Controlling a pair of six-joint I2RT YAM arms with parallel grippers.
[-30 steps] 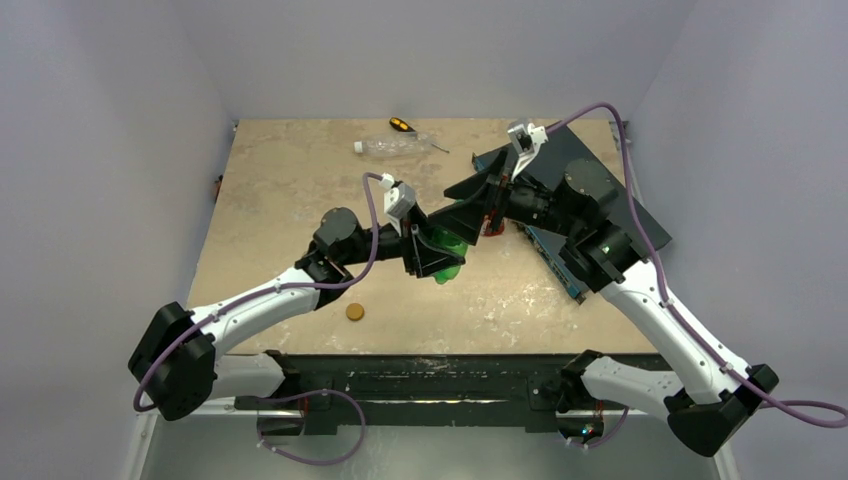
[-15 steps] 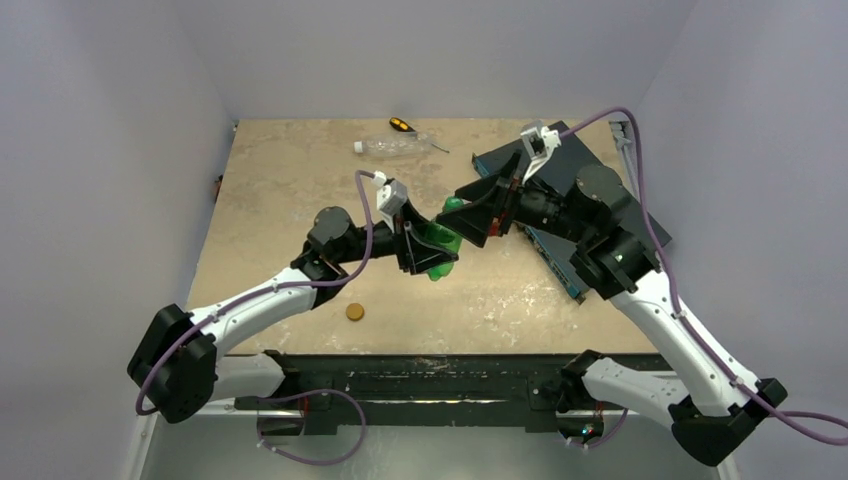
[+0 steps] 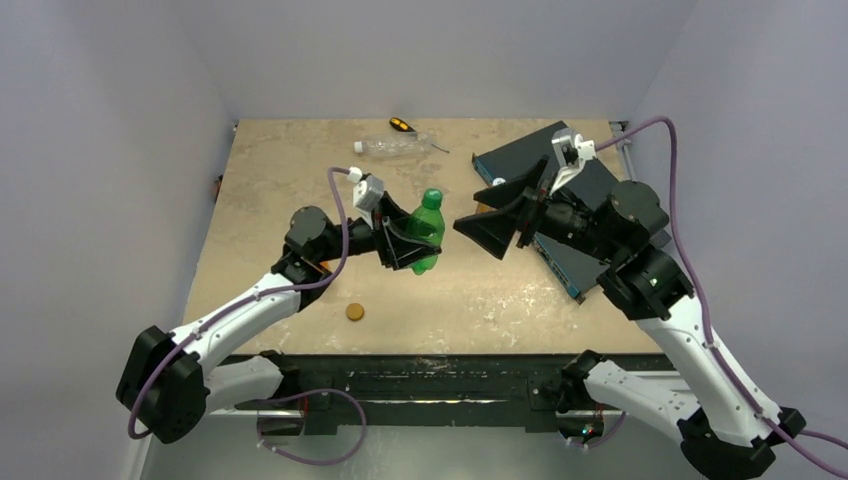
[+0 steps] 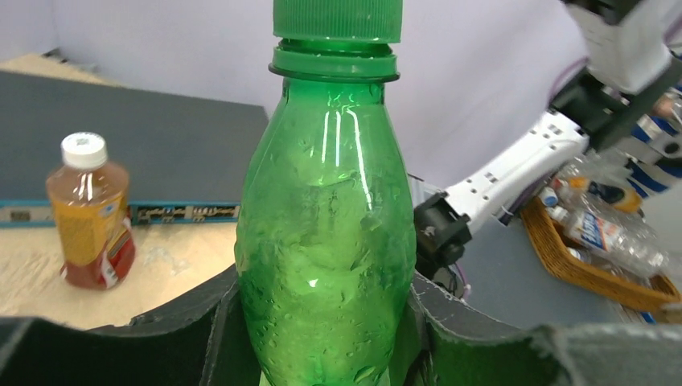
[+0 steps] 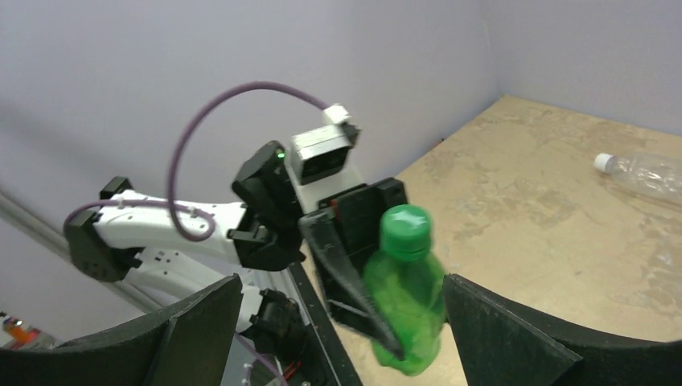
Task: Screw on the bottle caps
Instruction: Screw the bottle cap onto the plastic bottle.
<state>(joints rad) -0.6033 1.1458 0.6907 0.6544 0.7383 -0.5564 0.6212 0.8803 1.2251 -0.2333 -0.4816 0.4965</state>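
Looks like the tightening step on a green, pear-shaped plastic bottle (image 3: 428,235), judging by the matching green screw cap (image 3: 431,197) already on its neck. Clamps that bottle low on the body with the left hand (image 3: 416,250), partly closed around the plastic, neck up, near the middle of the overhead view above the sandy-coloured table (image 3: 300,170). Shows the cap down close to the neck ring in the left wrist view; cannot tell whether fully tight. Holds the right hand (image 3: 487,222) spread wide and empty, just right of the bottle in the overhead view, facing it but apart from it. Frames the cap between two black fingers (image 5: 193,330) in the right wrist view. Probably calls next for bringing the right hand in over the cap, closing on its rim and twisting against the left hand's grip. Elsewhere: a loose orange round cap (image 3: 354,312) on the table, lower left of centre, well apart from both hands; a clear plastic bottle (image 3: 400,147) lying on its side near the top edge; an amber bottle with a white cap (image 4: 90,217) standing at the left of the left wrist view, before a dark flat box (image 4: 161,145).
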